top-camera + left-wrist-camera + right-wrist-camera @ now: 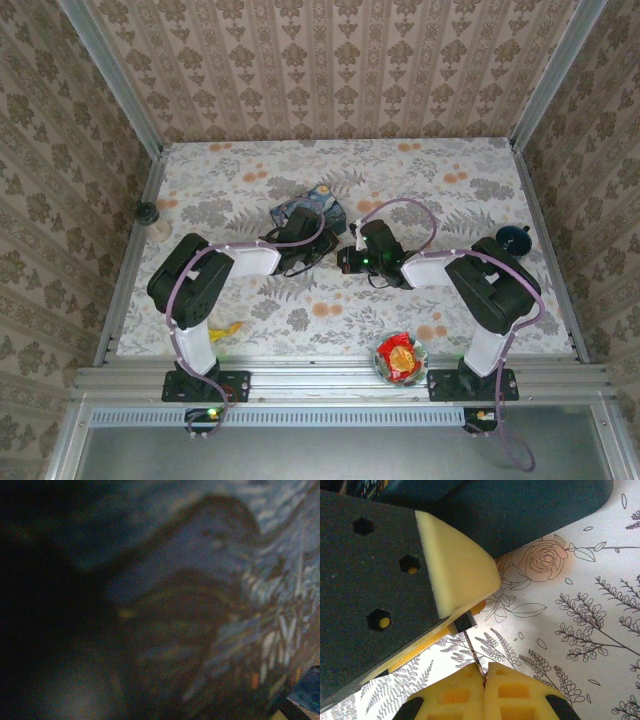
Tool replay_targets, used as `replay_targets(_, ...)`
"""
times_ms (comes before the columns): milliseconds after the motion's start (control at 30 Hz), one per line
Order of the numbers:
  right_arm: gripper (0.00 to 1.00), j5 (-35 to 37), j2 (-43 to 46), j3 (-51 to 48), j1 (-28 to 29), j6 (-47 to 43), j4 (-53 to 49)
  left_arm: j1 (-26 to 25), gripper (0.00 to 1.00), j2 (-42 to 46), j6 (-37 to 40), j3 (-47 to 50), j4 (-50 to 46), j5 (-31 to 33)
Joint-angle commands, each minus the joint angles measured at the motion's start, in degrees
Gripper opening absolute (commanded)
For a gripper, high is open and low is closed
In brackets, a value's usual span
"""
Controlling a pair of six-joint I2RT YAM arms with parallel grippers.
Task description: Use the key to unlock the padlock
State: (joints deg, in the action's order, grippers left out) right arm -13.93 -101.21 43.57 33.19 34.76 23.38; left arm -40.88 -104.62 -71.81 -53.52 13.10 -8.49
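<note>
**A:** Where is the padlock (465,622) now?

**B:** Near the middle of the table (450,200), just in front of the blue tin (310,208). The left gripper (461,617) looks clamped on it, with the little black body pinched at the tip of the pale pad. The left wrist view is too dark and blurred to confirm this.

**A:** And the key (475,655)?

**B:** The right gripper (485,674) has its pads pressed together on the thin stem. The stem runs straight up to the underside of the lock, and it appears to be seated there.

**A:** So what could go wrong?

**B:** Mostly the turn. The stem is slim and held only at the pad tips, so I'd expect it to slip in the foam instead of turning the lock. The lock is also held by a corner. A strong twist could spin it in the left pads, or pop it out onto the table.

**A:** Anything else?

**B:** Any sideways pull while turning could bend the stem or drag it out of the keyhole. The tin is also just behind, so a wide wrist roll might bump it.
</note>
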Motion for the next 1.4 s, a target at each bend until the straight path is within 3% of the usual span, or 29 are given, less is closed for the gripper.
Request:
replay_targets(0, 0.0, -1.9, 0.0, 0.0, -1.9, 3.9, 9.1, -1.9, 0.08, 0.7, -1.4, 1.1, -2.8, -7.3)
replay_targets(233, 0.0, -5.4, -1.1, -0.1, -3.5, 7.1, 13.7, -2.1, 0.08, 0.7, -1.1, 0.9, -2.6, -7.4)
replay_targets(1367, 0.0, -6.5, -3.2, 2.4, -4.2, 10.5, 16.0, -1.6, 0.08, 1.1, -1.8, 0.9, -2.7, -8.4)
